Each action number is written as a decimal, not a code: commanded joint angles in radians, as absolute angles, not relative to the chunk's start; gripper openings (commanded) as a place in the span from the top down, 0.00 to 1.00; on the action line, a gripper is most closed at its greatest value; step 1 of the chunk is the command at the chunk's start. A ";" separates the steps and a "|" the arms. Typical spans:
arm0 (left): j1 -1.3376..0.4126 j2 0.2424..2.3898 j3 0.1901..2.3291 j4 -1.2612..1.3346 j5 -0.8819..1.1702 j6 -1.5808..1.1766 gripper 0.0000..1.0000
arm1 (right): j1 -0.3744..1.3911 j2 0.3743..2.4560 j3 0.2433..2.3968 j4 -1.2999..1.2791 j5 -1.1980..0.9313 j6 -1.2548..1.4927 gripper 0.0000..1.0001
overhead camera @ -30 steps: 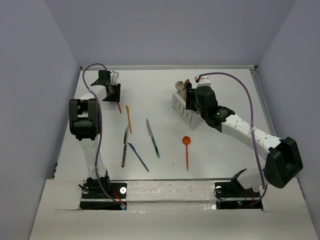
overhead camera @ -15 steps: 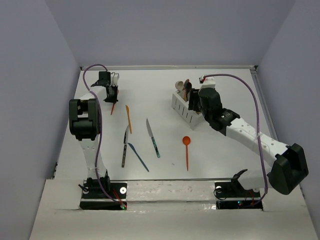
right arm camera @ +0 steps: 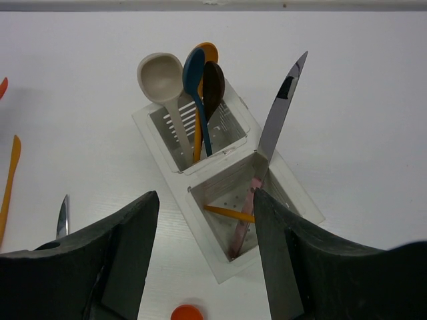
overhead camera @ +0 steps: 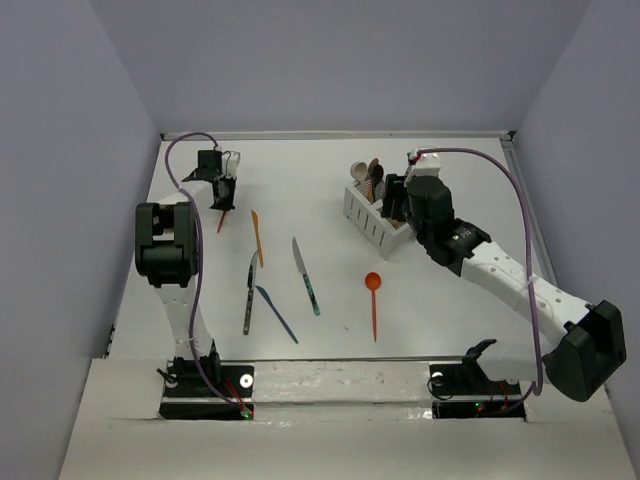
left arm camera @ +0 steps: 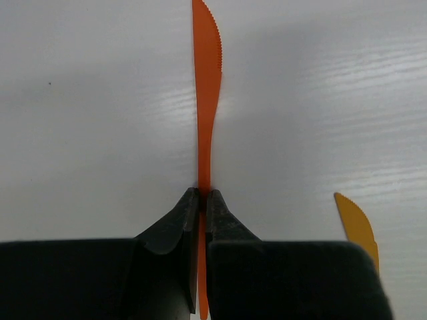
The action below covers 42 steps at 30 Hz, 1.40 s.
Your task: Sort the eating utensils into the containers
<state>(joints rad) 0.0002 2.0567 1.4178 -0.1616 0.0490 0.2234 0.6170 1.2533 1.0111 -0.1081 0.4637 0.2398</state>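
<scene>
My left gripper (overhead camera: 222, 193) is at the far left of the table, shut on an orange plastic knife (left arm camera: 207, 100) that sticks out past the fingertips (left arm camera: 190, 207). The knife also shows in the top view (overhead camera: 222, 219). The white slatted caddy (overhead camera: 366, 222) stands at the back right. Its far compartment holds beige, blue, orange and dark spoons (right arm camera: 193, 93). Its near compartment holds a silver-bladed knife (right arm camera: 280, 113) with a pink handle and an orange utensil (right arm camera: 230, 213). My right gripper (right arm camera: 203, 197) is open and empty just above the near compartment.
Loose on the table are a yellow-orange knife (overhead camera: 257, 237), a dark-handled knife (overhead camera: 249, 293), a blue knife (overhead camera: 276, 314), a silver knife with a teal handle (overhead camera: 306, 276) and an orange spoon (overhead camera: 374, 300). Walls close in the left, back and right sides.
My left gripper has swung the orange knife from its right side to point left of straight down. My right arm has drawn back to the right, uncovering the caddy.
</scene>
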 commanded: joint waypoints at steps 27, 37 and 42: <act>-0.017 1.215 1.046 0.003 0.477 0.204 1.00 | 0.732 1.590 1.428 0.245 -0.135 0.549 0.23; -0.124 1.106 1.014 0.002 0.480 0.179 1.00 | 0.804 1.819 1.582 0.445 -0.143 0.663 0.33; -0.141 1.094 1.008 0.005 0.476 0.176 1.00 | 0.804 1.810 1.505 0.546 -0.063 0.730 0.47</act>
